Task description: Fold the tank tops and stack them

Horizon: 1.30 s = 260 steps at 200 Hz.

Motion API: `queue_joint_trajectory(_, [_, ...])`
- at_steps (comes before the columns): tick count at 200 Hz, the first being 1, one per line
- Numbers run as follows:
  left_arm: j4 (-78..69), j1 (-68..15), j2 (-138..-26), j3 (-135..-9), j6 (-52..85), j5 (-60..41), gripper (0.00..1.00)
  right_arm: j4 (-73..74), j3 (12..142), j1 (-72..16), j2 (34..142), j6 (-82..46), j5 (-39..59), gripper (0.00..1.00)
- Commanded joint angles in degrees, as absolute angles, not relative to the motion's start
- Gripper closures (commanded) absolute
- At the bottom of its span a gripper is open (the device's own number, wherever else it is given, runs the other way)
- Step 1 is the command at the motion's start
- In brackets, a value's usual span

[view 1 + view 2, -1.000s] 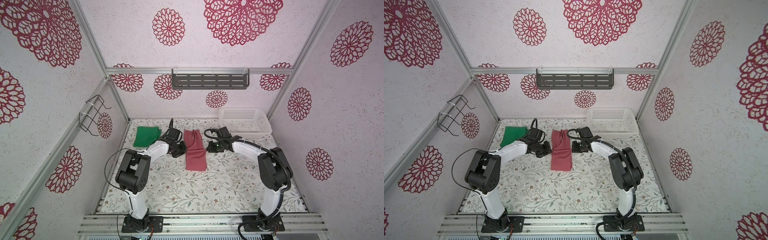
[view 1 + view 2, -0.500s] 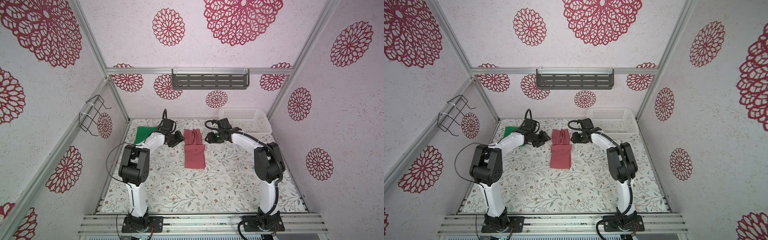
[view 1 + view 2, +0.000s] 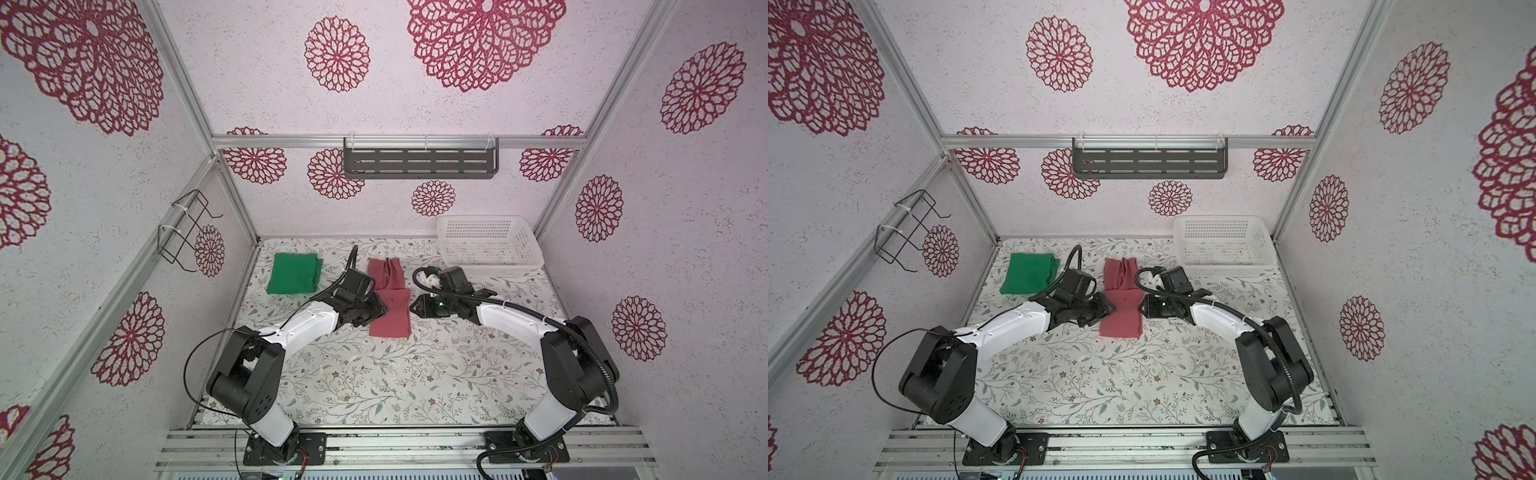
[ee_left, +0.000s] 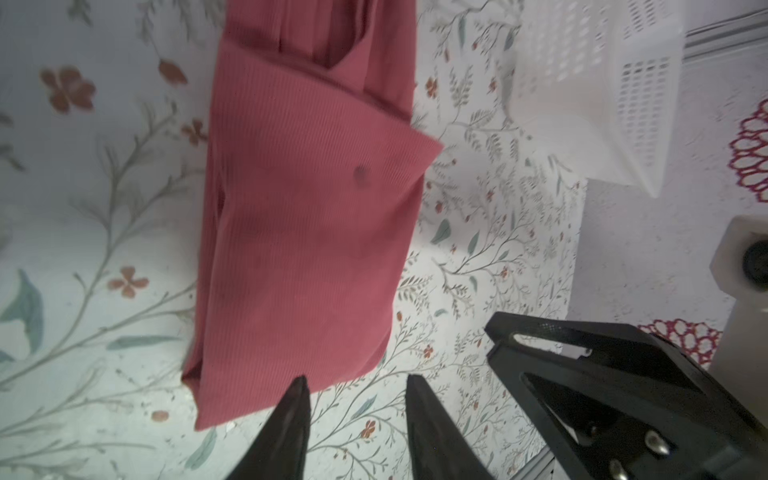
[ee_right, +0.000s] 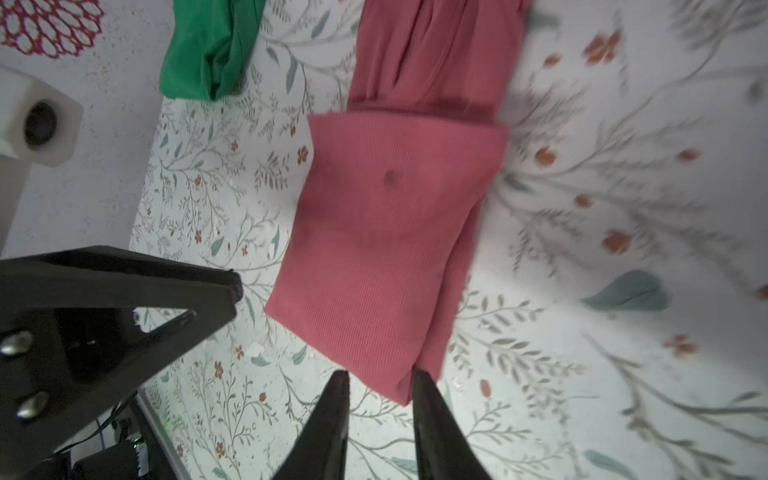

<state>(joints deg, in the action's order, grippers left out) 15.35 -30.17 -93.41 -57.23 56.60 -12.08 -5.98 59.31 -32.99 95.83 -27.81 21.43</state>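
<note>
The pinkish red tank top (image 3: 390,309) lies folded on the floral table in both top views (image 3: 1121,311), straps toward the back. The green tank top (image 3: 294,273) lies folded at the back left (image 3: 1029,274). My left gripper (image 3: 381,308) sits at the red top's left edge, open, with only tablecloth between its fingertips in the left wrist view (image 4: 356,379). My right gripper (image 3: 412,307) sits at the cloth's right edge, also open (image 5: 380,374). A corner of the red top (image 5: 386,249) lies on the table under its jaws, not pinched.
A white perforated basket (image 3: 490,266) stands at the back right, close behind the right arm. A grey shelf (image 3: 419,162) hangs on the back wall. A wire rack (image 3: 187,228) hangs on the left wall. The enclosure walls close in on both sides.
Both grippers were shut at the red top's sides a second ago. They opened and reached toward the back. Now they have drawn back beside its folded part, jaws narrower.
</note>
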Motion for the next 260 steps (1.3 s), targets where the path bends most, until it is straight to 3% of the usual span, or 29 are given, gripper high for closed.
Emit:
queue_joint_trajectory(1, [8.4, -29.9, -94.4, -53.5, 61.9, -10.0, 0.59, 3.6, 57.8, -34.8, 97.1, -33.4, 23.2, 0.73])
queue_joint_trajectory(51, [6.9, -30.0, -99.5, -49.5, 61.3, -9.2, 0.57, 10.0, 49.6, -35.2, 99.9, -38.7, 12.7, 0.79])
queue_joint_trajectory(91, [13.1, -29.6, -93.7, -51.0, 58.3, -8.8, 0.52, 3.5, 50.6, -35.2, 93.9, -36.0, 8.5, 0.8])
queue_joint_trajectory(121, [16.2, -29.6, -91.9, -55.7, 56.2, -9.1, 0.5, 2.7, 54.3, -36.0, 91.9, -35.8, 11.4, 0.8])
queue_joint_trajectory(173, [10.3, -28.7, -100.9, -57.8, 57.5, -10.2, 0.51, 10.1, 56.9, -38.2, 100.7, -39.7, 14.8, 0.8])
queue_joint_trajectory(201, [9.4, -28.4, -103.6, -57.8, 58.3, -8.8, 0.51, 10.9, 53.8, -38.0, 103.5, -41.6, 12.3, 0.8])
queue_joint_trajectory(260, [13.0, -28.1, -101.7, -57.3, 55.9, -6.7, 0.5, 7.0, 48.4, -37.8, 98.7, -42.0, 6.6, 0.8])
